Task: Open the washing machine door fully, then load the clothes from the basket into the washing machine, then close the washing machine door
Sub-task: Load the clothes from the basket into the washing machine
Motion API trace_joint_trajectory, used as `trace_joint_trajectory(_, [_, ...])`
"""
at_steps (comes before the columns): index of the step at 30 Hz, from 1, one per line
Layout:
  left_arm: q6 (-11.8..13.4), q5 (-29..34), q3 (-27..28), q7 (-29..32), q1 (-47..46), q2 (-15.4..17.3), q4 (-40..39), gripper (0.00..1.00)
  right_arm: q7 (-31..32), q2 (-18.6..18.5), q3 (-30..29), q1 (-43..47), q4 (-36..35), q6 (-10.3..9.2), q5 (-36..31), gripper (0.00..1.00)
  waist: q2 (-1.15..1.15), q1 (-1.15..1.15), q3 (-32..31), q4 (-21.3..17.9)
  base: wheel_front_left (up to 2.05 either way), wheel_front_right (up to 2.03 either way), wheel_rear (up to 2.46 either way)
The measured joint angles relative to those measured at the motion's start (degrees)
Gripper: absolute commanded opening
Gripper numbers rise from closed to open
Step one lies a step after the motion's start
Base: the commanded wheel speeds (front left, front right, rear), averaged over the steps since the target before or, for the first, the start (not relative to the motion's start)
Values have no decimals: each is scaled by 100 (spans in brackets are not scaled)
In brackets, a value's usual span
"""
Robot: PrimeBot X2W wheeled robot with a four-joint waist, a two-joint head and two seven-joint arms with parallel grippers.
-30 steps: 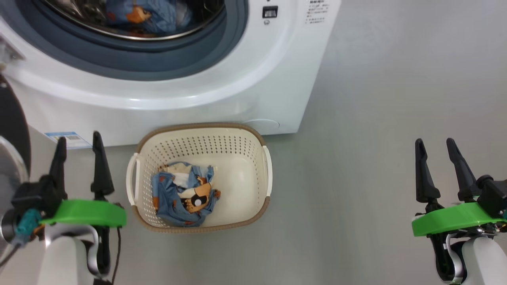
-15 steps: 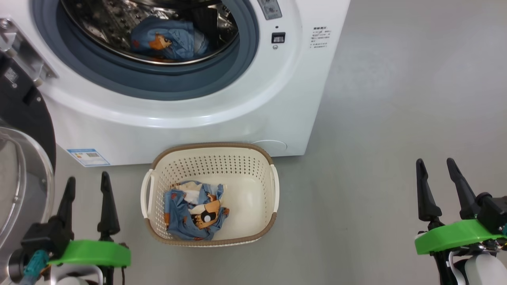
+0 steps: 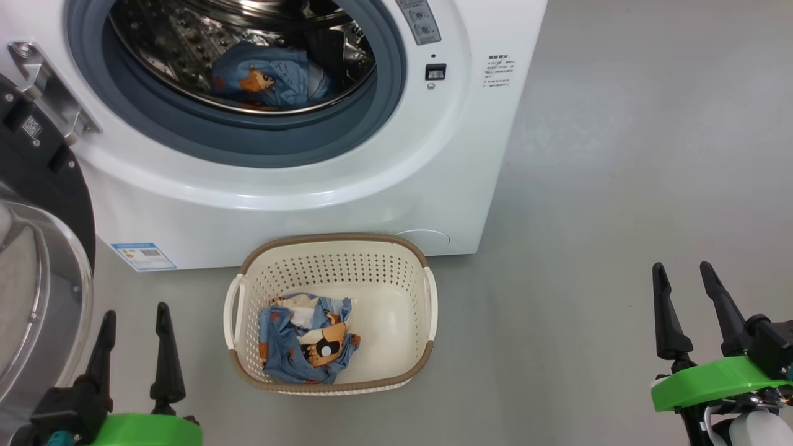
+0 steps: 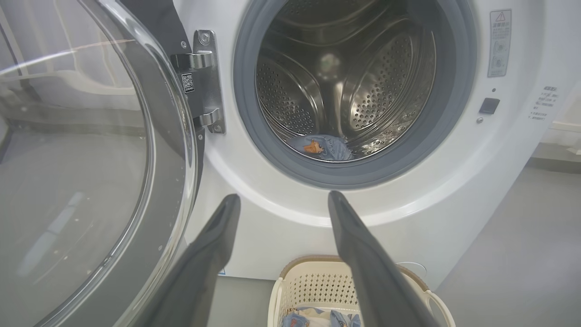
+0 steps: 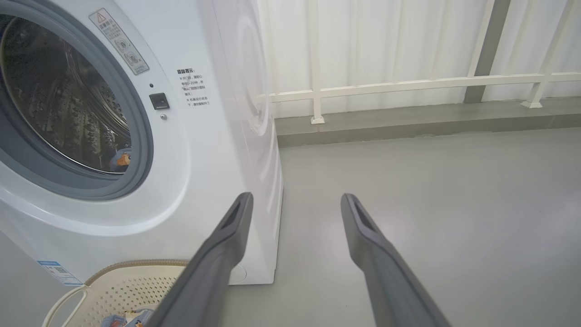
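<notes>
Right wrist view shows a railing [image 5: 408,85] behind the washing machine [image 5: 213,154].

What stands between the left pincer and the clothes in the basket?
Nothing visible. The open left pincer hovers beside the basket, whose top is uncovered with the clothes lying inside; the washing machine door stands off to the left.

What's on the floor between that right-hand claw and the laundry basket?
Nothing: the head view shows bare grey floor from the right gripper to the basket.
</notes>
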Motion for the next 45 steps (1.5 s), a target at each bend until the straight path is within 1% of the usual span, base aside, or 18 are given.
trace_joint_trajectory(16, [0,31,31,0,192,-7,-109,100,0,3,-57,113,-2,0,0,100,0,0,-119,-52,0,0,0])
trace_joint_trajectory(25, [0,24,-153,0,176,-13,-5,100,0,9,-49,110,-52,0,0,100,0,0,55,-68,0,0,0])
trace_joint_trajectory(31, [0,-21,-405,0,1,-19,302,100,0,64,-34,33,-116,0,0,100,0,0,362,-83,0,0,0])
trace_joint_trajectory(37, [0,-38,-739,0,-570,-22,783,100,0,91,-27,-377,-207,0,0,100,0,0,836,-99,0,0,0])
trace_joint_trajectory(38, [0,-59,-811,0,-778,-27,935,100,0,97,-36,-506,-247,0,0,100,0,0,1016,-105,0,0,0])
trace_joint_trajectory(45, [0,-99,-1091,0,-1511,5,1541,100,0,129,-52,-923,-388,0,0,100,0,0,1669,-128,0,0,0])
